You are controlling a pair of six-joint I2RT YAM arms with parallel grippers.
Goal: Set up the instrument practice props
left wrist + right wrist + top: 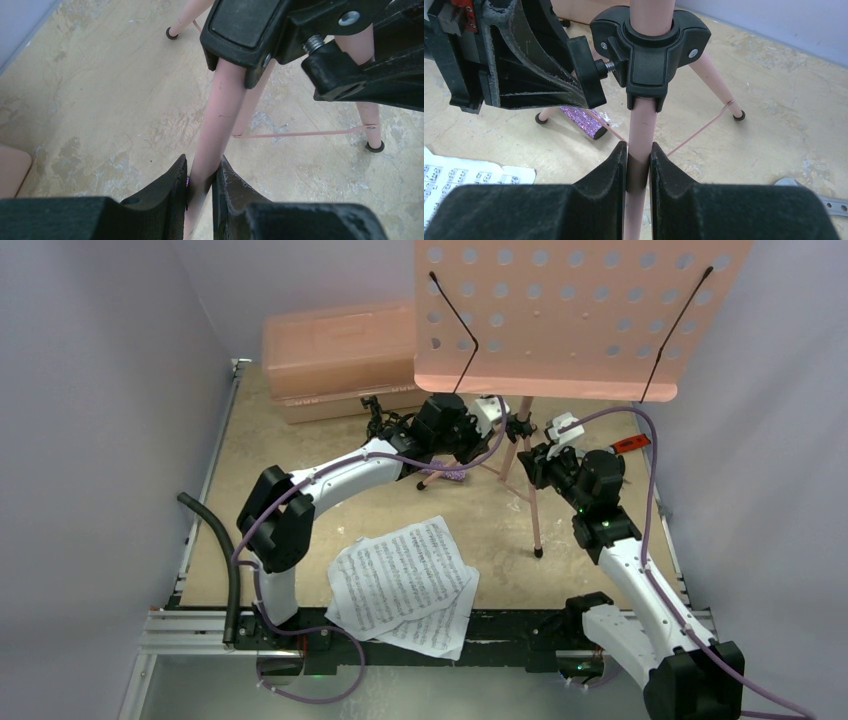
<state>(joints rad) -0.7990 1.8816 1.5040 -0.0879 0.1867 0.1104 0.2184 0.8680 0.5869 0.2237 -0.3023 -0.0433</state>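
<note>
We cannot read any words or numbers here. We see rows of little black music notes printed on the white sheet-music pages (400, 580), but they are too small for us to read. We also see a line of tiny dark marks low on the front of the pink case (335, 350), too blurry to tell

White links (345, 472), black joints (285, 520), purple cables (649, 480), black pincers (201, 167) (638, 150).
</note>
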